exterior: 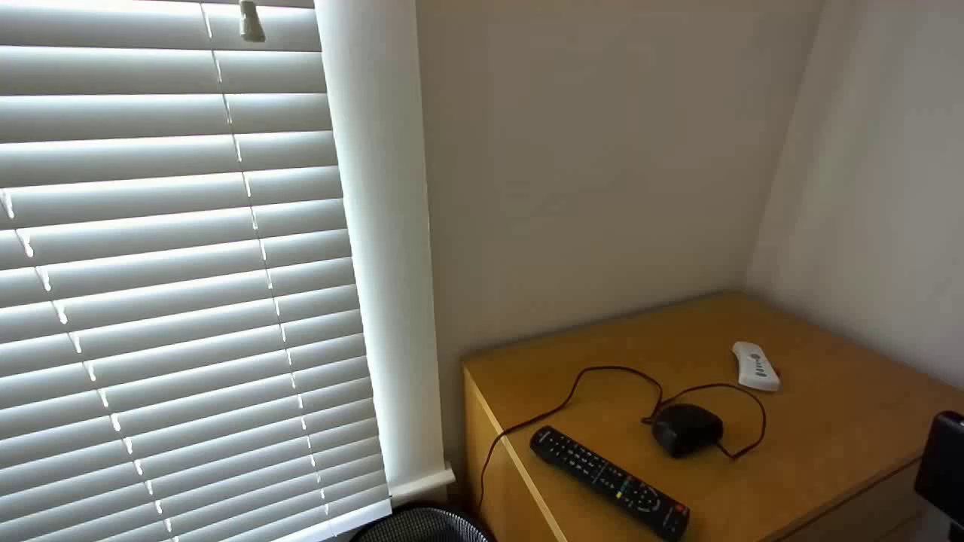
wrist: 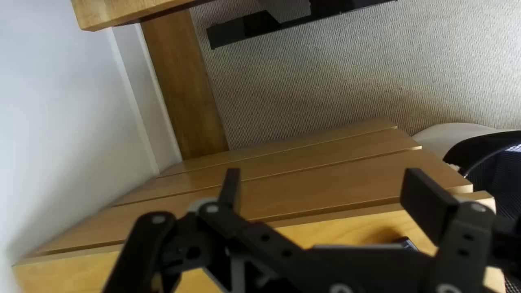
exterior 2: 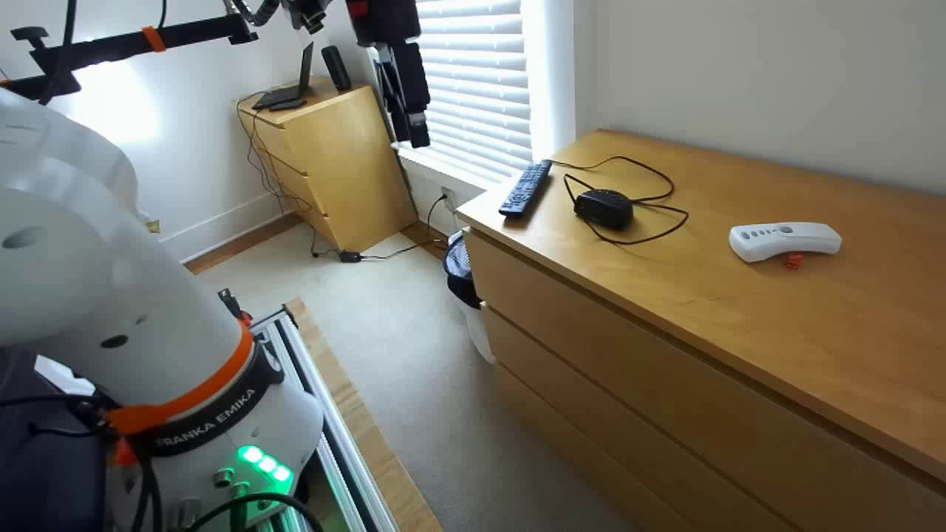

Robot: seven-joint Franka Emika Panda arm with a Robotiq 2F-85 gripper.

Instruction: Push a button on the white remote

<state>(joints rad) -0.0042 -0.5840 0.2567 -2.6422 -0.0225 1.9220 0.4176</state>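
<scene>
The white remote (exterior: 755, 367) lies buttons up on top of the wooden dresser (exterior: 700, 324), towards its wall side. It also shows in an exterior view (exterior 2: 805, 235), to the right of the black puck. It is out of view in the wrist view. My gripper (wrist: 323, 179) is open, with nothing between its fingers; the dresser front and top show behind them. In an exterior view the gripper (exterior 2: 412, 133) hangs in the air, fingers down, well apart from the white remote. A dark part, seemingly of the robot, shows at the right edge of an exterior view (exterior: 941, 467).
A long black remote (exterior 2: 526, 188) and a black corded puck (exterior 2: 604, 208) with a looped cord lie on the dresser. A small red cube (exterior 2: 794, 261) sits beside the white remote. A mesh bin (exterior 2: 460, 270) stands at the dresser's end. Window blinds (exterior: 181, 301) hang nearby.
</scene>
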